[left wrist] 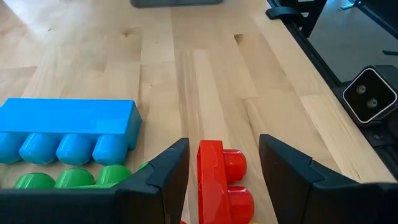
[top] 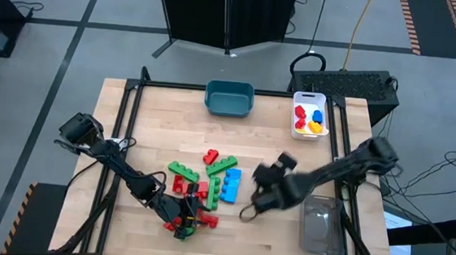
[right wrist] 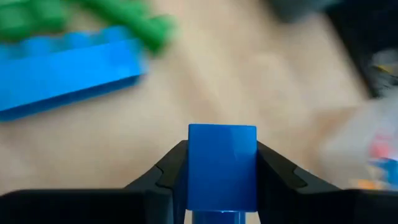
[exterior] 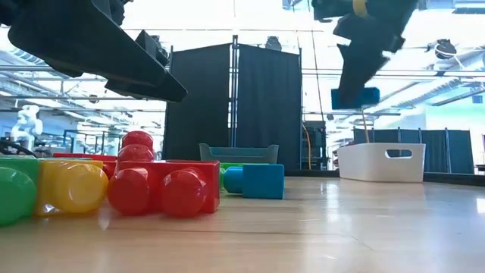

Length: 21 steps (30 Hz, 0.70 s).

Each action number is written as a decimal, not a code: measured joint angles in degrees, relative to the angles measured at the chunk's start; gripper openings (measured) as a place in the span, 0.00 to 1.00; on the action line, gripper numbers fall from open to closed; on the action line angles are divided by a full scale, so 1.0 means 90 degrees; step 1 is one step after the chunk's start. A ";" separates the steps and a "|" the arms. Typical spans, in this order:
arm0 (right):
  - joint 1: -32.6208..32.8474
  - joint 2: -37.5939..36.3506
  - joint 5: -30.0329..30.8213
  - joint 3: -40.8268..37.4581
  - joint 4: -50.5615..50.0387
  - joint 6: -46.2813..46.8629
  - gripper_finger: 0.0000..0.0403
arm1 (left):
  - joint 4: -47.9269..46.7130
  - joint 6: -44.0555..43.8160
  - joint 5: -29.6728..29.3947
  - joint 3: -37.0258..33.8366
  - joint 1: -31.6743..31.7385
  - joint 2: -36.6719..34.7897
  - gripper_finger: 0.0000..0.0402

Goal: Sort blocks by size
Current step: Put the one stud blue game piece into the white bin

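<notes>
The blocks lie in a loose pile [top: 203, 187] at the table's near middle: red, green, yellow and a long blue one [top: 232, 185]. My left gripper [top: 181, 220] is low over the pile's near end. It is open, with its fingers on either side of a red block [left wrist: 221, 180] and a narrow gap showing on each side. My right gripper [top: 267, 170] is to the right of the pile, raised above the table, and shut on a small blue block [right wrist: 222, 168]. That block also shows in the low view [exterior: 355, 97]. My right gripper pinches the small blue block's two opposite sides [right wrist: 193, 174] between its two fingers. In the low view the fingers slant down from above, and the block [exterior: 355, 97] sticks out sideways at their tips. It is lifted well clear of the table.
A teal bin [top: 229, 97] stands at the far middle. A white bin [top: 297, 129] at the far right holds red, blue and yellow blocks. A clear bin [top: 322, 224] stands at the near right, next to my right gripper. Bare wood lies between the pile and the bins.
</notes>
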 joint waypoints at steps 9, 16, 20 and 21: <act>-0.2054 -0.1723 0.0508 -0.0209 -0.0828 -0.0943 0.29 | -0.0177 0.0000 -0.0211 -0.0003 0.0000 0.0000 0.44; -0.4443 -0.3091 -0.0230 -0.1756 0.0767 -0.2513 0.30 | -0.0422 -0.0171 -0.0239 -0.0063 -0.0012 0.0000 0.44; -0.5532 -0.3579 -0.1130 -0.2684 0.2331 -0.3513 0.30 | -0.0503 -0.0165 -0.0372 -0.0066 -0.0012 0.0000 0.44; -0.5756 -0.3631 -0.1310 -0.2861 0.2660 -0.3686 0.30 | -0.0503 -0.0165 -0.0408 -0.0066 -0.0012 0.0000 0.44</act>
